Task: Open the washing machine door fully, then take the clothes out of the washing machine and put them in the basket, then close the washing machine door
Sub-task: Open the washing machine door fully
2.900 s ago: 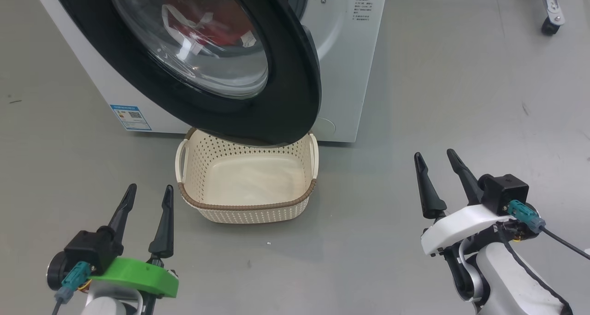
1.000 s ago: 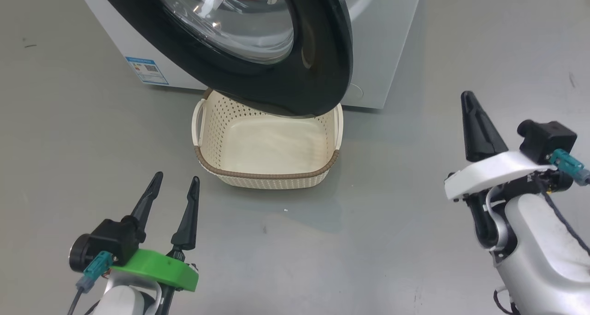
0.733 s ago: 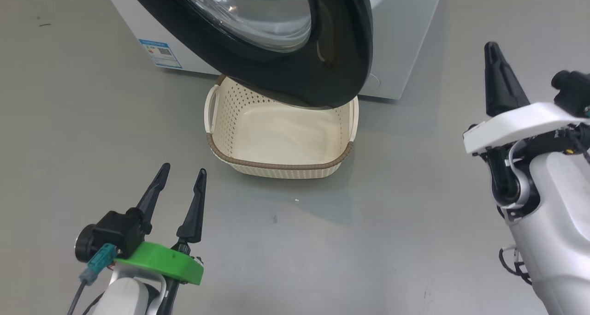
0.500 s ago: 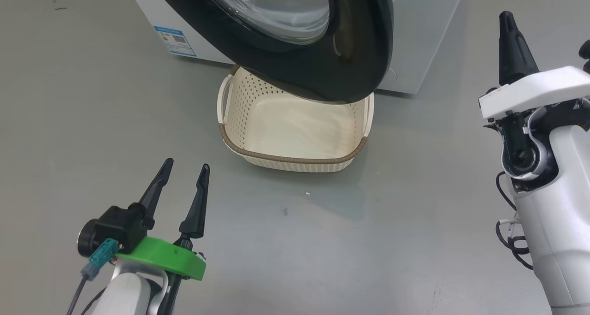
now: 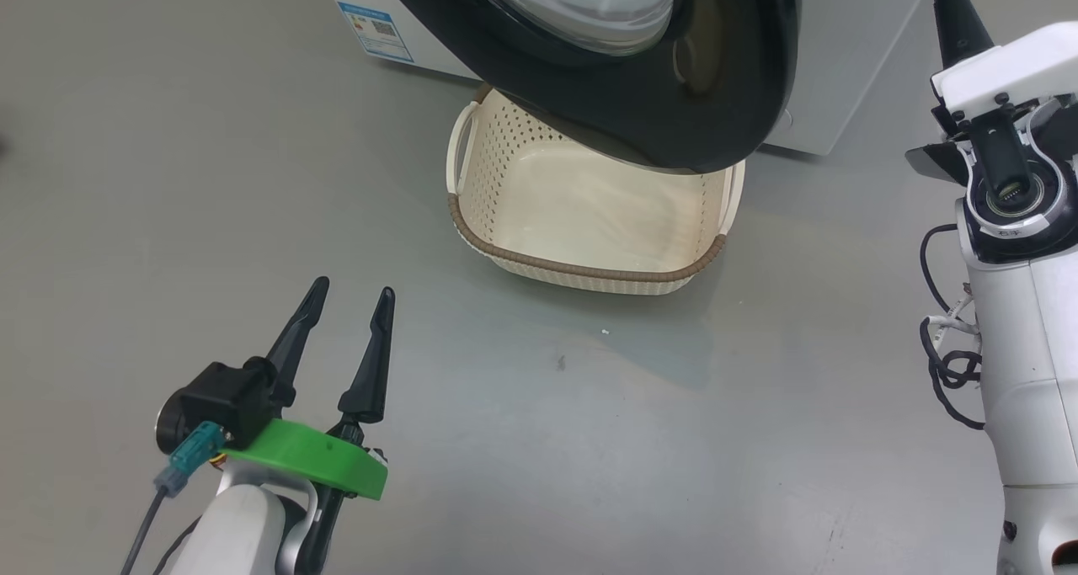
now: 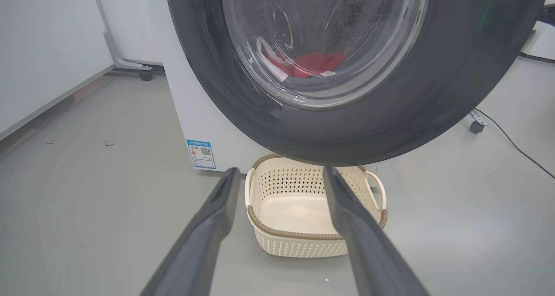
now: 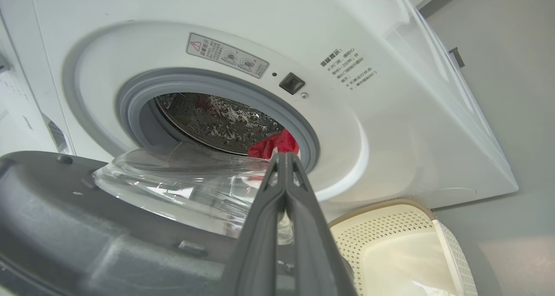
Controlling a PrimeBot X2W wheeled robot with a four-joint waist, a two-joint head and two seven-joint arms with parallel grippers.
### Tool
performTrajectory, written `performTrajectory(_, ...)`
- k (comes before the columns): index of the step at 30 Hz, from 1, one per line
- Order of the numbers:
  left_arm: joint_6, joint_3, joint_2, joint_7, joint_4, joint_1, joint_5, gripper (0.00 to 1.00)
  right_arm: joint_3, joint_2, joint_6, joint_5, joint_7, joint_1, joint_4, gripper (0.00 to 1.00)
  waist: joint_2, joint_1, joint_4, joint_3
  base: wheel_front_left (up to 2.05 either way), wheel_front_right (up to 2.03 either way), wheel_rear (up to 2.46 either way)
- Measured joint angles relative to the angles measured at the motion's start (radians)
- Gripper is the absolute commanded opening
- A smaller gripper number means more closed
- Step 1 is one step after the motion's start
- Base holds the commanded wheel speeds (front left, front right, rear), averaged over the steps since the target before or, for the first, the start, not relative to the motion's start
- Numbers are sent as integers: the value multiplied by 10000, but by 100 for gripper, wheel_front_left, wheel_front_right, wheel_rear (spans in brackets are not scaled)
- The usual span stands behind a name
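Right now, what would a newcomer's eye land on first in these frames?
The big black-rimmed washing machine door hangs ajar, overhanging the far side of the empty cream basket on the floor. Behind its glass, red clothes lie in the drum. The right gripper, shut, points toward the drum opening.

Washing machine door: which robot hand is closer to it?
Right. The right gripper, shut, is raised beside the washing machine door's open edge; the left gripper, open, sits low, out in front.
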Motion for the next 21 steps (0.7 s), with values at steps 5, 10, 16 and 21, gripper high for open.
performTrajectory(5,0,-61,-42,0,48,-135,-173,100,-102,290,-247,773,792,-309,297,0,0,0,236,125,0,0,0)
performTrajectory(10,0,-59,-46,0,123,-139,-173,100,-199,382,-334,1189,1315,-715,466,0,0,0,391,180,0,0,0)
performTrajectory(16,0,-67,-61,0,178,-139,-173,100,-253,418,-451,1611,1969,-910,711,0,0,0,476,131,0,0,0)
performTrajectory(21,0,-79,-65,0,198,-139,-173,100,-253,453,-520,1877,2332,-915,859,0,0,0,499,76,0,0,0)
